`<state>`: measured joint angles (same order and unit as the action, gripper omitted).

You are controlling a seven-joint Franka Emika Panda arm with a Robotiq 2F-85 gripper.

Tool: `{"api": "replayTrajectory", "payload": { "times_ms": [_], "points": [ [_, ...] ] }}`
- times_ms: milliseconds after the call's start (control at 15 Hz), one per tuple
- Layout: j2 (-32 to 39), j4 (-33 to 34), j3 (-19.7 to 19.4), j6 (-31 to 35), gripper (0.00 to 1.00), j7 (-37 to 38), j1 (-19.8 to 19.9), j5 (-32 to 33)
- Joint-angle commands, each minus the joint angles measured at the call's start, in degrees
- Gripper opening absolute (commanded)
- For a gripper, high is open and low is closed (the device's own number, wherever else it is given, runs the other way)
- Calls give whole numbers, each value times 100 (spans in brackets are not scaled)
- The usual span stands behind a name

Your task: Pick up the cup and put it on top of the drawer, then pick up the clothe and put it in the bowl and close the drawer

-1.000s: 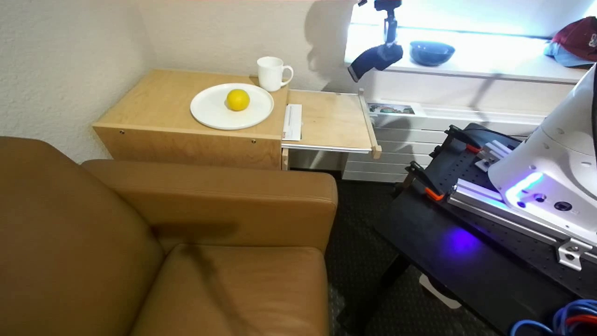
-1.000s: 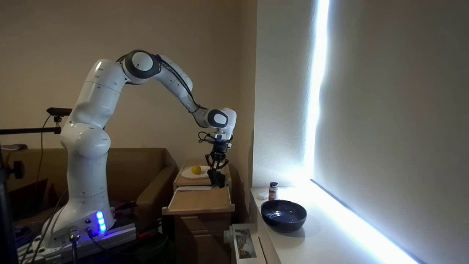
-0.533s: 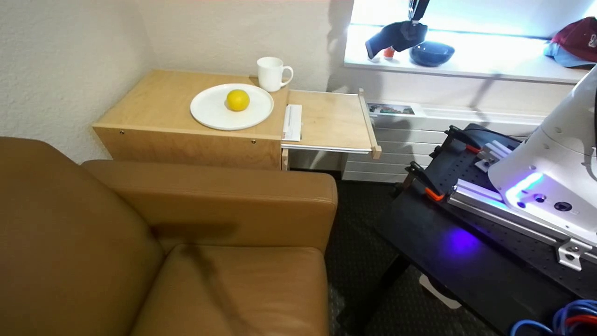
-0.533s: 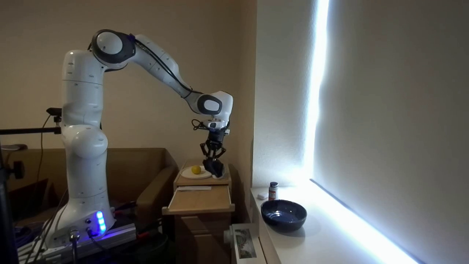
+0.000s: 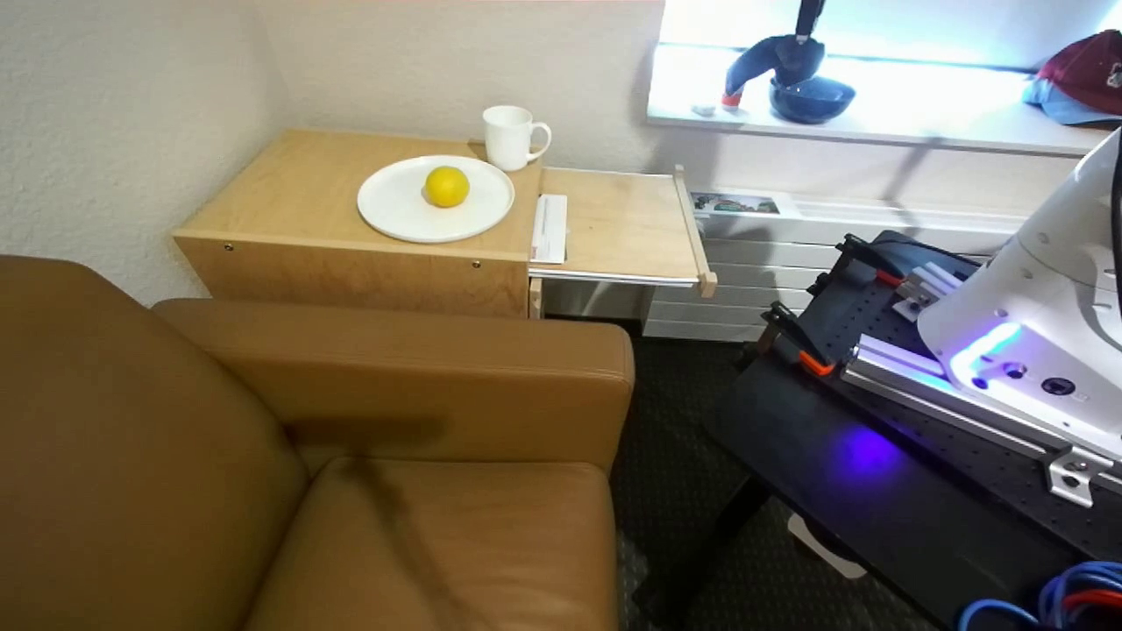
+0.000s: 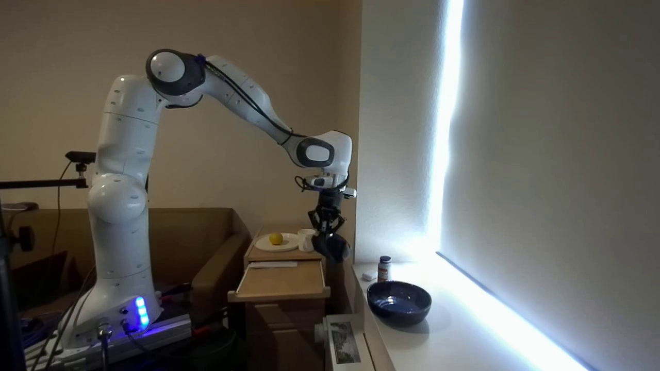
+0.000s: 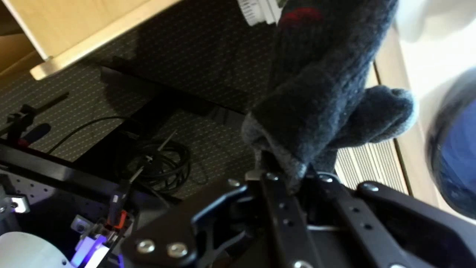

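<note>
My gripper [image 6: 327,232] is shut on the dark cloth [image 7: 316,96], which looks like a sock and hangs folded from the fingertips. The cloth also shows in both exterior views [image 5: 771,63] [image 6: 332,248], in mid-air. The dark blue bowl [image 6: 398,305] stands on the windowsill; its edge shows at the right of the wrist view [image 7: 457,149]. In an exterior view the cloth overlaps the bowl [image 5: 813,103]. The white cup [image 5: 508,140] stands upright on the wooden cabinet beside a plate. The drawer [image 5: 627,223] is pulled out, with a white flat item inside.
The white plate [image 5: 399,210] on the cabinet holds a yellow ball [image 5: 447,187]. A small bottle [image 6: 384,269] stands behind the bowl on the windowsill [image 6: 454,340]. A cap [image 5: 1082,74] lies further along the sill. A radiator [image 5: 745,289] is below; a brown sofa [image 5: 394,368] stands beside the cabinet.
My gripper has risen and moved with the cloth away from above the drawer toward the window and bowl. The cup, plate, drawer and bowl have not moved.
</note>
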<state>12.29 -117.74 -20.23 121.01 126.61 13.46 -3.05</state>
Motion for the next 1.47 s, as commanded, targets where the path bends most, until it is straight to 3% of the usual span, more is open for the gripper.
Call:
{"api": "replayTrajectory", "payload": {
  "times_ms": [0,200,267,333,400,467,600,1067,1133,1200,1400],
  "points": [
    [634,753,-329,15,3,96,596,-311],
    [959,1321,-531,-278,3,415,960,-694],
    [709,903,-488,-29,14,141,855,-461],
    [803,1054,-524,-68,14,197,954,-548],
    [859,1141,-534,-95,3,242,1000,-586],
    [942,1168,-519,-68,3,362,918,-494],
    [1354,1469,-545,-41,3,961,879,-562],
    [2586,2681,-490,-223,3,2682,1351,-1209],
    [2925,2913,-1222,-340,3,2339,884,-1893],
    [3053,3047,-1277,-381,3,2321,889,-2179],
    [3594,3454,-2005,-670,3,2252,501,-3210]
  ]
}}
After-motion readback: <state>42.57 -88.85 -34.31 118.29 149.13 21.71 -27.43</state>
